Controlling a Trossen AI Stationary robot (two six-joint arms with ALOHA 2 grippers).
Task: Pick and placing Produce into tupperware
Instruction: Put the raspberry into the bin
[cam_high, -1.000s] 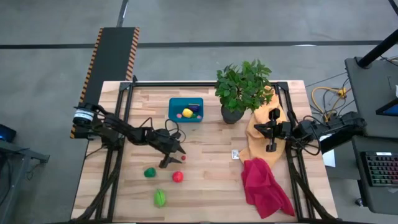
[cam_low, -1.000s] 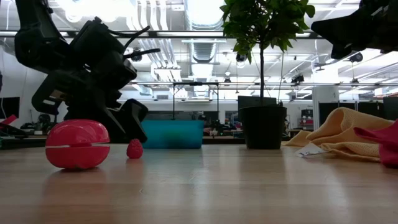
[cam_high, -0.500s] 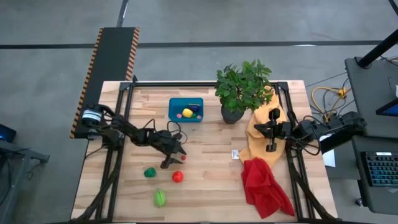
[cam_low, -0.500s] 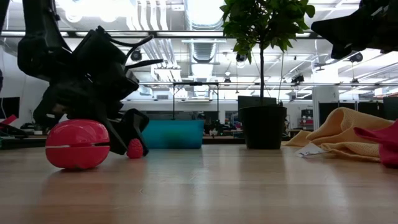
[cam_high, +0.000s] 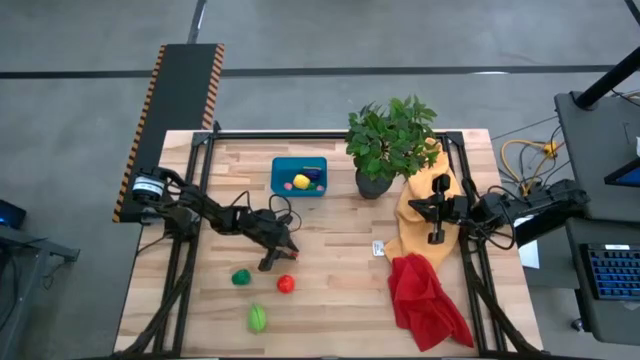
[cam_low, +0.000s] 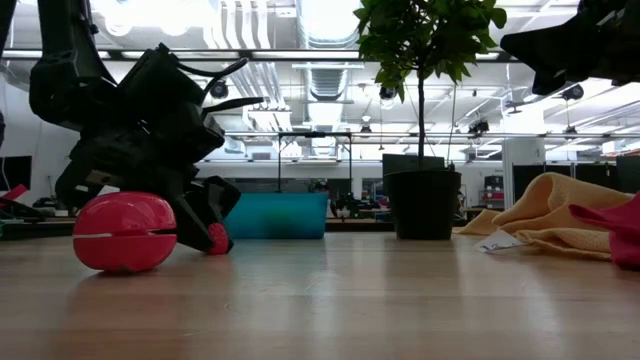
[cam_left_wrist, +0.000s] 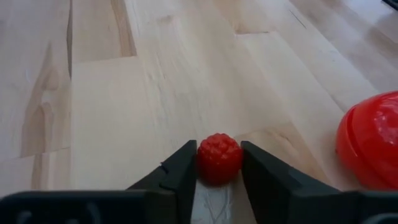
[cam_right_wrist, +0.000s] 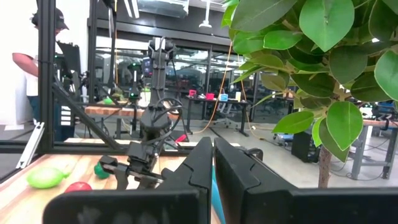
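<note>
Because the small bumpy red toy raspberry (cam_left_wrist: 219, 158) must go into the teal rectangular plastic tupperware (cam_high: 299, 176), the left gripper (cam_left_wrist: 217, 177) pinches it on the table, while the right gripper (cam_right_wrist: 213, 163) waits closed and empty beside the leafy potted plant (cam_high: 390, 140).

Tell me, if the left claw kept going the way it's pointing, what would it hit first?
The small red raspberry, already between the left gripper's fingers. Beyond it, probably just bare wooden table.

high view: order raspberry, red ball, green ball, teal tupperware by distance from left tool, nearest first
1. Small red raspberry, between the left tool fingers.
2. Red ball, just toward the table's near edge.
3. Green ball, toward the left arm's side.
4. Teal tupperware, toward the far edge.
</note>
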